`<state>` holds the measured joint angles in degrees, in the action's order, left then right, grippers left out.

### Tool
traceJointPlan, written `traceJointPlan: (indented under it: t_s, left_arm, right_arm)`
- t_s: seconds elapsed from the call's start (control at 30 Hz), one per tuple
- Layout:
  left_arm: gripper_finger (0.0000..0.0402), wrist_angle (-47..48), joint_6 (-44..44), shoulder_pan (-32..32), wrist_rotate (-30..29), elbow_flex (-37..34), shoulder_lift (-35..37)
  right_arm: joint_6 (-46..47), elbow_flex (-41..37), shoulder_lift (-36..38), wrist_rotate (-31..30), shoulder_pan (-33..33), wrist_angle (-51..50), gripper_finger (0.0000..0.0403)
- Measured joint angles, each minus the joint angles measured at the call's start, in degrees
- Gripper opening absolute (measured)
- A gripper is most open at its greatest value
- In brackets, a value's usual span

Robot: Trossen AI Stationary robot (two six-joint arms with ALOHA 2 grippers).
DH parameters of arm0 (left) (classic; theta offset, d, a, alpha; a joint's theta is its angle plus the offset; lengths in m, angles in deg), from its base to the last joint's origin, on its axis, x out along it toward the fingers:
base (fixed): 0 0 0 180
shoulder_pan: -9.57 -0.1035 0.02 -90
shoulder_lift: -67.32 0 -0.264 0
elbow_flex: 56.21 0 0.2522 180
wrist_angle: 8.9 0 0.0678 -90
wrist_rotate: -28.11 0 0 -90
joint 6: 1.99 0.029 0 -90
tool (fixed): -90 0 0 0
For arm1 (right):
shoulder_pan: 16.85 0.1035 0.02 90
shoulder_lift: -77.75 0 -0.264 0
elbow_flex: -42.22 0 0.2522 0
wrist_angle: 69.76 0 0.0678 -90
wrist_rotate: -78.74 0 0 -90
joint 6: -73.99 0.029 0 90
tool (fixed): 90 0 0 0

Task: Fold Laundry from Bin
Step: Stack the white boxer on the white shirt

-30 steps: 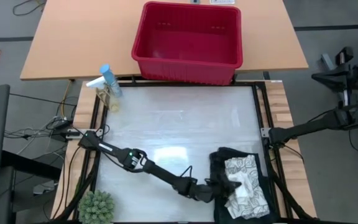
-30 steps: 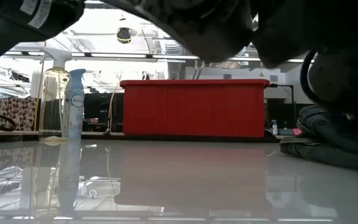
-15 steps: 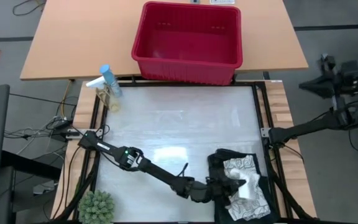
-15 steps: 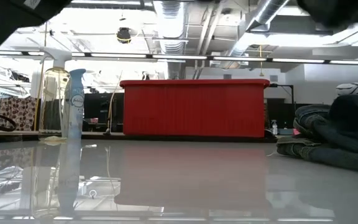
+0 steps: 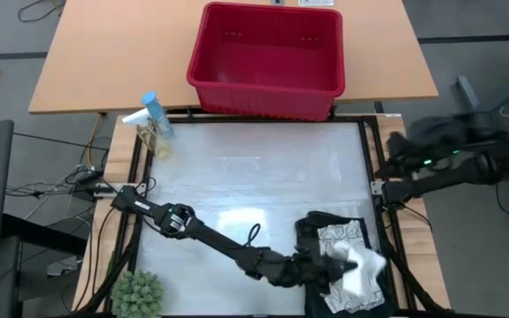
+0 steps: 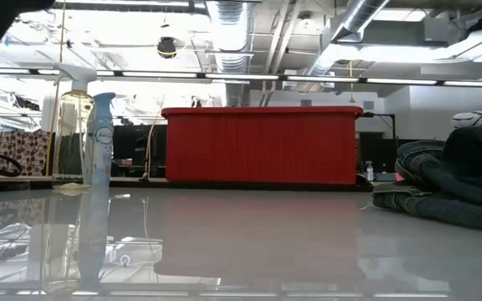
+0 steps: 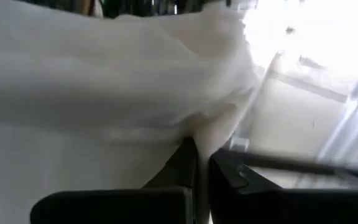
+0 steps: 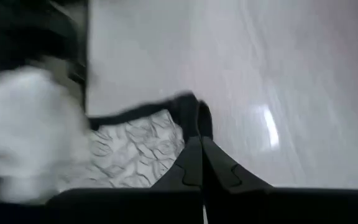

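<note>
Bin [image 5: 266,57]: red, beyond the worktop's far edge, looks empty; well apart from the clothes.

Dark garment [image 5: 312,231]: near right corner, base of a stack by the table edge. Risk: a tug could drag the whole stack off.

Leaf-print cloth [image 5: 341,238]: lies on the garment; may shift with it.

White cloth [image 5: 358,265]: topmost, pinched in the left gripper [image 5: 330,268], fingers clamped on it; could slip or snag the cloth beneath.

Right gripper [image 5: 396,144]: fingers together, empty, off the right edge.

Plant [image 5: 137,295], spray bottle [image 5: 152,113]: left side, clear of the work.
</note>
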<state>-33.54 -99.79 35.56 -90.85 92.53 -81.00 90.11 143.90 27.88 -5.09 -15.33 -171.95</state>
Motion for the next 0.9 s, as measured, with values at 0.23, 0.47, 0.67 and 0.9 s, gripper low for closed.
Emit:
traceJointPlan:
  t_s: [0.23, 0.47, 0.67, 0.9]
  left_arm:
    - [0.0, 1.48, 8.35, 2.89, 1.6, -0.01, 8.58]
    - [0.0, 35.57, 17.98, 4.28, 1.64, -0.21, 21.31]
    - [0.0, 54.48, 27.12, 5.02, -8.08, -0.09, 31.0]
    - [0.0, 58.93, 34.99, 5.51, -11.16, -0.2, 34.9]
  right_arm:
    - [3.53, -16.15, 0.72, 2.87, 4.33, 13.51, 0.0017]
    - [13.49, -27.5, -1.64, 4.44, 16.81, 29.21, 0.0016]
    - [20.52, -34.27, -9.7, 2.56, 27.83, 37.24, 0.0016]
    - [24.65, -36.75, -22.02, 1.31, 35.37, 39.07, 0.0016]
